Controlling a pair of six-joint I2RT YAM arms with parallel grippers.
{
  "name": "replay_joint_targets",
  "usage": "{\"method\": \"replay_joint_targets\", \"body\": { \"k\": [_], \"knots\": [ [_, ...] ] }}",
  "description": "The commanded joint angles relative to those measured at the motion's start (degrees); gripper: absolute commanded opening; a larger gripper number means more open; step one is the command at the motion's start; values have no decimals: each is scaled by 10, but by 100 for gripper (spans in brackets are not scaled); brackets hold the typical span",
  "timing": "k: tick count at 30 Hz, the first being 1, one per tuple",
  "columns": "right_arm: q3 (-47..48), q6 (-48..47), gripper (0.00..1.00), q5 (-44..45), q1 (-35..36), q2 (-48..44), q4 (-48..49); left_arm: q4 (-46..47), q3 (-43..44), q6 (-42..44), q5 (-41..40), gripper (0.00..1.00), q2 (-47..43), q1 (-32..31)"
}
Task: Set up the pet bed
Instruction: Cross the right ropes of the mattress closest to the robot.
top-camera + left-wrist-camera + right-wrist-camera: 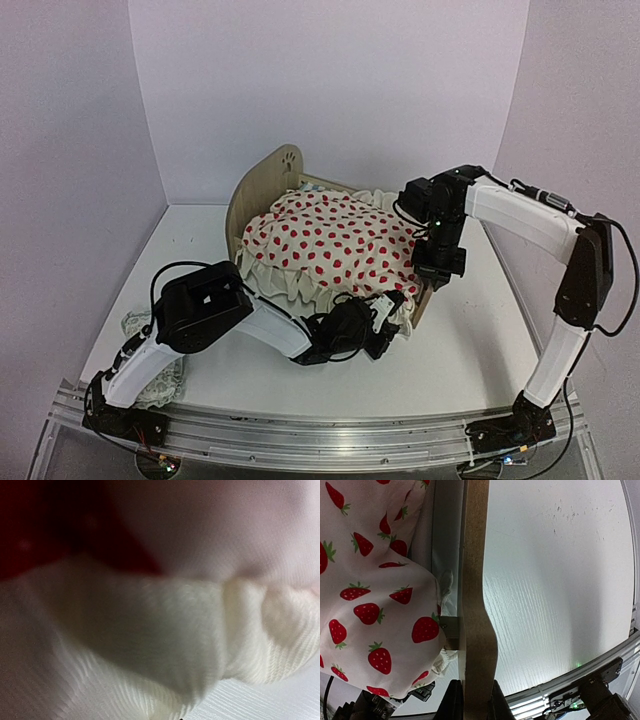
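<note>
The pet bed (262, 185) stands mid-table (480, 340), headboard to the left, covered by a strawberry-print blanket (330, 240). The right gripper (475, 701) is closed on the bed's plywood side board. The left gripper (386, 322) sits against the blanket's near ruffle; its opening cannot be determined.
</note>
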Motion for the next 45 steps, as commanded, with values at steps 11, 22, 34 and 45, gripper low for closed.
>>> {"method": "replay_joint_targets", "body": {
  "k": [11, 22, 34, 45],
  "knots": [
    [-41, -104, 0, 8, 26, -34, 228, -93, -73, -63, -5, 0, -91, -5],
    [-120, -98, 0, 13, 26, -54, 268, -226, -64, -148, 43, 0, -142, -5],
    [-127, -145, 15, 16, 26, -66, 295, -338, -30, -189, 122, 0, -187, -5],
    [-208, -174, 64, 21, 23, -183, 318, -380, 10, -160, 129, 0, -165, 6]
  ]
}}
